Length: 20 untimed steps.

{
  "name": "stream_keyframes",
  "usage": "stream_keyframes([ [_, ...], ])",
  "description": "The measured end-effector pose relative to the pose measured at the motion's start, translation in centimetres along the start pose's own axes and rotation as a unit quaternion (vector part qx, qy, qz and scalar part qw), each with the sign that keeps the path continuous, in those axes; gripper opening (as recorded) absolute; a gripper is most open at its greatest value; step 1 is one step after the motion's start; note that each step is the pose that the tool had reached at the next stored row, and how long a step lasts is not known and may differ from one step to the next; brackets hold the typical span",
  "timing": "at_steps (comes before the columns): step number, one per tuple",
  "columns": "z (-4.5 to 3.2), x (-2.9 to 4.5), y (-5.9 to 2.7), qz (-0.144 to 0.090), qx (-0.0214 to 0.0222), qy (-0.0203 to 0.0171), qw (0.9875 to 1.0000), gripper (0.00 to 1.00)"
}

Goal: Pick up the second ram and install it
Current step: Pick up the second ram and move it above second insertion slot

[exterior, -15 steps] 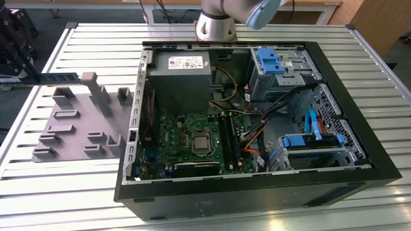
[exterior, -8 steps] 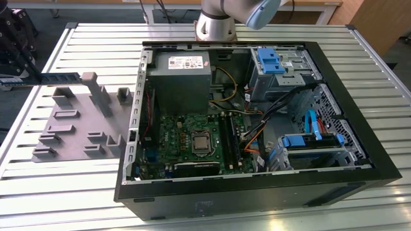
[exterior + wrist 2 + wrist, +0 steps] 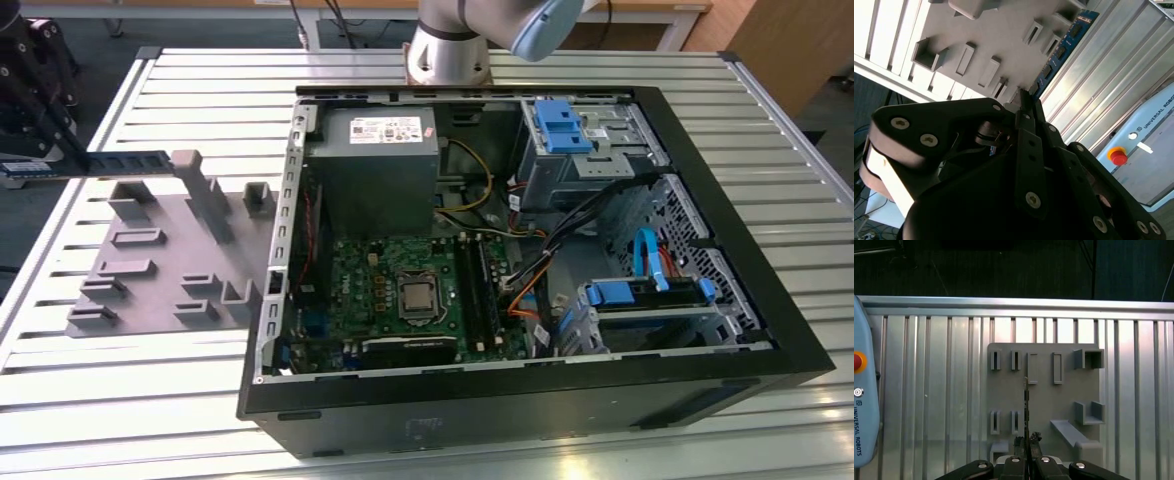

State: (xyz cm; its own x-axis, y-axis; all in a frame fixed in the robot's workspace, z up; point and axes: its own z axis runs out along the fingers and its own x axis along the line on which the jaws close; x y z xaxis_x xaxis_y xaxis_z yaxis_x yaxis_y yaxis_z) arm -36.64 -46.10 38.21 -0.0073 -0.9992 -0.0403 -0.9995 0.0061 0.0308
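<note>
Off at the exterior view's left, over the far edge of the grey fixture (image 3: 150,268), the black hand (image 3: 1027,441) is clamped near the middle of the memory stick (image 3: 131,160). The stick lies level and on edge, one end just beside one of the fixture's tall upright blocks (image 3: 190,172). In both wrist views the two fingers (image 3: 1030,150) pinch the thin board between them. The first wrist view shows it as a narrow line above the fixture plate, between the rows of small holders. The fixture lies flat on the ribbed metal tabletop (image 3: 147,405). Just beside it, toward the exterior view's right, the open black computer case (image 3: 534,405) lies on its side, with the green motherboard (image 3: 380,275) showing inside, well apart from the stick.
</note>
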Motion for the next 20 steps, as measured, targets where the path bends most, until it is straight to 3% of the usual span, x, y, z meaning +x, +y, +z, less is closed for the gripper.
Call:
stream_keyframes([
  [20, -0.01, 0.0, -0.57, 0.0, 0.0001, -0.0001, 1.0, 0.14],
])
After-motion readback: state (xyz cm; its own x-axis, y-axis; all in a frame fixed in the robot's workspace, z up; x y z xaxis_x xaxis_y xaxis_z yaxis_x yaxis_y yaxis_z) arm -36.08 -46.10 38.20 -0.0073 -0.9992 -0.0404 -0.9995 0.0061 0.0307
